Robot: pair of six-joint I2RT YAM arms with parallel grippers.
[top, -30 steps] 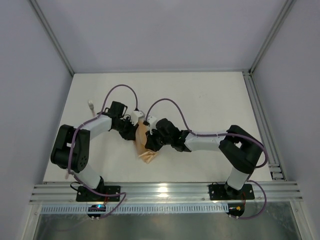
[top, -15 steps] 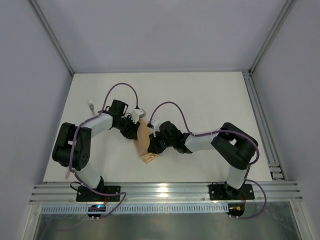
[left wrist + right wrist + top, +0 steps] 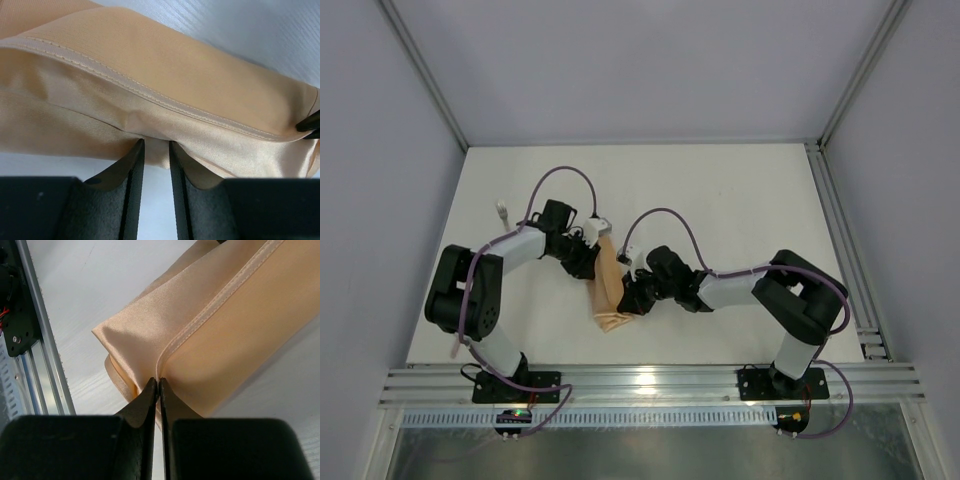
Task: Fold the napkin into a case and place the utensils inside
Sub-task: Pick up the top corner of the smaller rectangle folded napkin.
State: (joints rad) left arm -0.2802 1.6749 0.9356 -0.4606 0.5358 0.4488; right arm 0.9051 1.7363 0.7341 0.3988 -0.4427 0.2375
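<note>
Since cloth must become long thin pouch, two tools work it from both sides. Napkin (image 3: 607, 290) lies folded in strip, middle of desk (image 3: 740, 190), right between tools and touching both. On one side, left tool (image 3: 155, 144) narrow, tips apart at soft fold. On other side, right tool (image 3: 158, 381) nearly closed, pinches stitched hem.

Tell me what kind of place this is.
Probably a robotics lab test cell: a black-and-white left robot arm and right robot arm bolted to a silver aluminium rail, a white tabletop boxed in by plain grey panels, and a peach-orange cloth napkin between them.
</note>
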